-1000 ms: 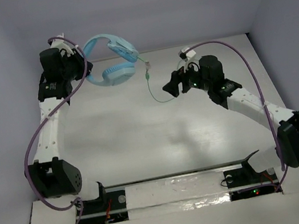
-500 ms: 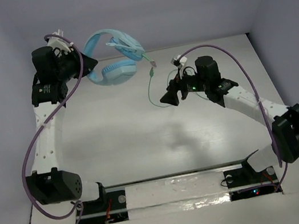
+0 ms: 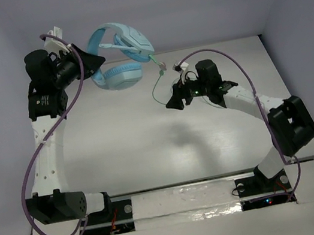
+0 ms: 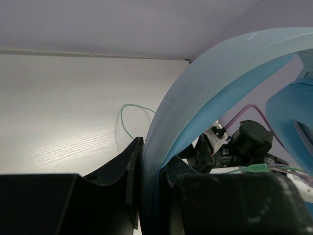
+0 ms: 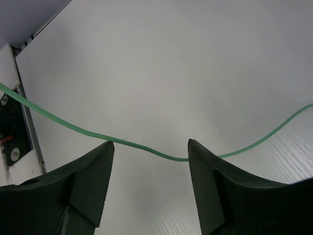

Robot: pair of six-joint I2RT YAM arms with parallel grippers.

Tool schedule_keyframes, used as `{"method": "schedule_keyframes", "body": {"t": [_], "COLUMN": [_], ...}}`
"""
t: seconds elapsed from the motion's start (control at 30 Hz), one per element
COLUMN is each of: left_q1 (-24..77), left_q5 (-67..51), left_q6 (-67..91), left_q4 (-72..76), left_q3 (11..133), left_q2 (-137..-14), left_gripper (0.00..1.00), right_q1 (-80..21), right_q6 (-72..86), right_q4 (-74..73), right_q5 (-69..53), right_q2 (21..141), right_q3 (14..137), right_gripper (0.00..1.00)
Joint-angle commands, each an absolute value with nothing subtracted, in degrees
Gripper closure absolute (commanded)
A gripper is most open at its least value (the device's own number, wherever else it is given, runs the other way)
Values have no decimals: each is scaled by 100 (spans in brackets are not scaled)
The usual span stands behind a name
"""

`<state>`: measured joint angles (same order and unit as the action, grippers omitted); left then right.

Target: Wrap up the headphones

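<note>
Your left arm (image 3: 43,156) and right arm (image 3: 250,101) are white links dotted with small holes, joined by blocky black housings. A thick purple cable (image 3: 28,173) loops along each. The right gripper (image 5: 150,143) has matte black wedge fingers (image 5: 215,196).

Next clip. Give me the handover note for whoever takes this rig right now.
Left hand: shut on the headband, holding the headphones off the table at the back left.
Right hand: open, the cord crossing between its fingers, not pinched.
Done: headphones lifted; cord hangs loose in a loop.
Left: grip the cord and wind it round the headphones; no turns visible yet.
</note>
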<state>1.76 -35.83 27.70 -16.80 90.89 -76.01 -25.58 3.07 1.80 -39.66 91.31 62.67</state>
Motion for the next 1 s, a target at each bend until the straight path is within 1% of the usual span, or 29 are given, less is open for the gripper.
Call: {"method": "schedule_keyframes", "body": {"t": [0.0, 0.07, 0.1, 0.2, 0.23, 0.47, 0.57, 0.7, 0.8, 0.97], "left_q1": [167, 167, 167, 167, 167, 167, 167, 167, 167, 167], "left_q5": [-4016, -4130, -4148, -4271, -4324, -4613, -4702, -4746, -4790, -4930], "left_q6": [3356, 3480, 3515, 3621, 3682, 4068, 4192, 4254, 4280, 4438], "left_q4": [-915, -712, -677, -633, -598, -203, -105, -141, -176, -88], "left_q3": [9142, 9053, 9035, 9026, 9009, 8824, 8833, 8886, 8877, 8807], "left_q2": [-7348, -7339, -7330, -7321, -7321, -7198, -7198, -7119, -7049, -7014], "left_gripper": [100, 100, 100, 100, 100, 100, 100, 100, 100, 100], "right_q1": [-2575, -2575, -2575, -2575, -2575, -2575, -2575, -2575, -2575, -2575], "right_q6": [430, 527, 571, 685, 712, 615, 624, 685, 659, 641], "right_q4": [747, 869, 992, 1160, 1186, 1257, 1388, 1643, 1740, 1977], "right_q5": [-4017, -3973, -3929, -4025, -4017, -3990, -3956, -3701, -3473, -3419], "right_q2": [9193, 9307, 9403, 9649, 9694, 10063, 10212, 10266, 10257, 10204], "right_q3": [6337, 6389, 6407, 6591, 6635, 6987, 7075, 7110, 7128, 7075], "right_gripper": [34, 37, 43, 53, 53, 48, 43, 33, 29, 27]}}
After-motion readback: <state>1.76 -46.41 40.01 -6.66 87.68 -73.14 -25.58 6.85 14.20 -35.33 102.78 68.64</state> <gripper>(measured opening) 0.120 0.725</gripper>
